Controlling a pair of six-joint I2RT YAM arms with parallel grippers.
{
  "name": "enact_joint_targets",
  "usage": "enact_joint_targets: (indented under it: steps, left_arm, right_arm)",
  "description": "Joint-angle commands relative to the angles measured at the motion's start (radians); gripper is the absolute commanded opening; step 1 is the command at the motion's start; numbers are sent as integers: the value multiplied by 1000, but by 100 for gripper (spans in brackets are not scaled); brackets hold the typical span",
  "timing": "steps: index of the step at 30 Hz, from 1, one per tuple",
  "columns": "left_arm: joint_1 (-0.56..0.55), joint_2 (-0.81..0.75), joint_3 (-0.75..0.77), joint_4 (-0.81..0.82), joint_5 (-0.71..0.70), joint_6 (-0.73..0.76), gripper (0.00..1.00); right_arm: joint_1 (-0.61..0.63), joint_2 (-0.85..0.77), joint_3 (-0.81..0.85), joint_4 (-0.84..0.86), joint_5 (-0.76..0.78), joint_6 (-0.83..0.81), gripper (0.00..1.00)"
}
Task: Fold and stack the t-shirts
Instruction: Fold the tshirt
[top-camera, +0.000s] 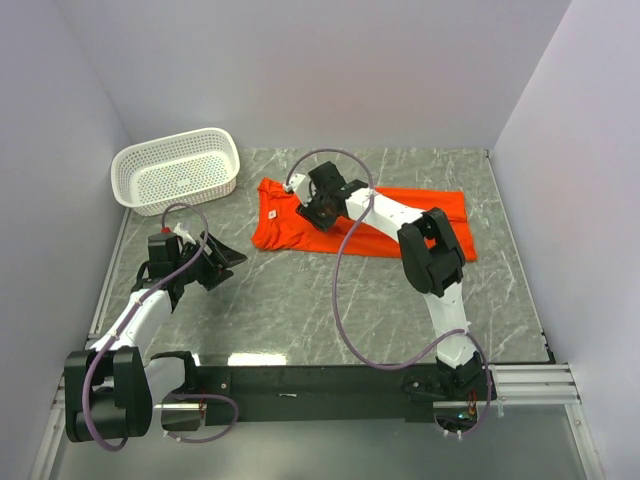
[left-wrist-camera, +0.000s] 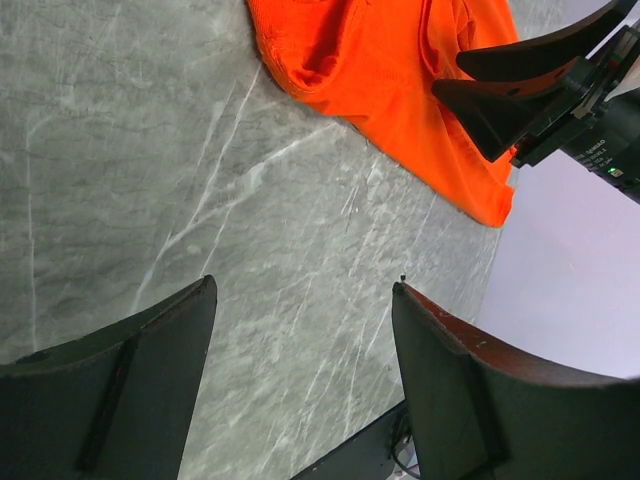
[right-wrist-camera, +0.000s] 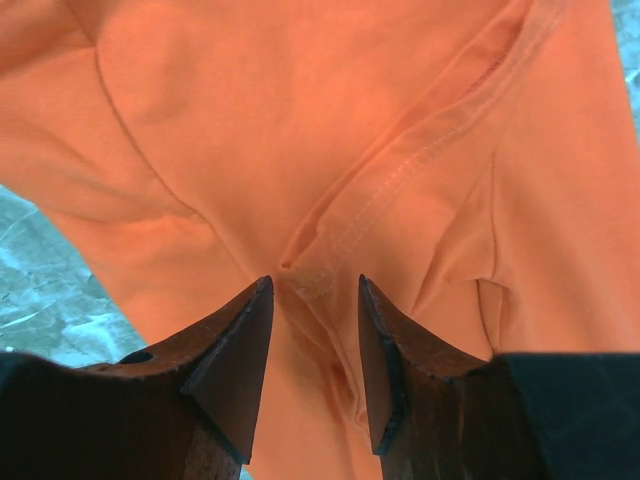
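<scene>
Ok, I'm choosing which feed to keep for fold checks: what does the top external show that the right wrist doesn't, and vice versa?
Only top external: the basket, the left gripper open over the table, and most of the outline of the shirt. Only right wrist: a stitched seam up close, running away from the fingertips. Both: the orange shirt and the right gripper, jaws slightly apart at the cloth.
</scene>
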Motion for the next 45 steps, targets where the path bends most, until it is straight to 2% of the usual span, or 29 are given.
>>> enact_joint_targets:
  steps: [1, 7, 10, 11, 14, 22, 28, 29, 31, 32, 34, 39, 41, 42, 43, 45]
  left_arm:
    - [3, -8, -1, 34, 31, -2, 76]
    - [3, -4, -4, 40, 35, -3, 76]
    - [3, 2, -6, 45, 45, -6, 76]
    - [5, 2, -4, 44, 45, -6, 76]
    - [3, 0, -4, 42, 46, -6, 76]
    - [3, -4, 5, 33, 51, -5, 75]
    - [3, -8, 5, 28, 51, -5, 75]
    - [3, -6, 6, 30, 54, -6, 75]
    - [5, -4, 5, 34, 57, -9, 75]
    - [3, -4, 5, 36, 58, -10, 75]
    - [3, -1, 6, 37, 58, -13, 75]
    - [3, 5, 6, 47, 66, -16, 75]
    - [3, 9, 0, 63, 75, -20, 75]
    - [5, 18, -7, 100, 98, -25, 75]
    - [3, 28, -10, 138, 110, -37, 75]
    - [-14, 78, -7, 172, 127, -54, 74]
  right_arm:
    - [17, 9, 38, -16, -3, -16, 47]
    - [20, 51, 78, -28, 40, -7, 46]
    - [21, 55, 85, -28, 63, 1, 38]
    - [21, 54, 82, -16, 72, 5, 31]
    - [20, 34, 68, 18, 105, 24, 22]
    - [-20, -6, 81, 62, 204, 119, 5]
    - [-98, -9, 87, 79, 287, 209, 4]
    - [-107, -9, 82, 99, 349, 231, 7]
    - [-144, -6, 97, 83, 353, 272, 18]
    - [-158, -9, 102, 70, 346, 286, 32]
    - [-193, -15, 104, 63, 307, 318, 42]
    - [-219, -63, 61, 67, 251, 311, 53]
    - [-222, -87, 53, 30, 142, 285, 59]
    - [-224, -98, 52, 3, 75, 218, 59]
    - [-226, -112, 48, -57, -72, 174, 61]
    - [-230, -164, 13, -117, -241, 25, 61]
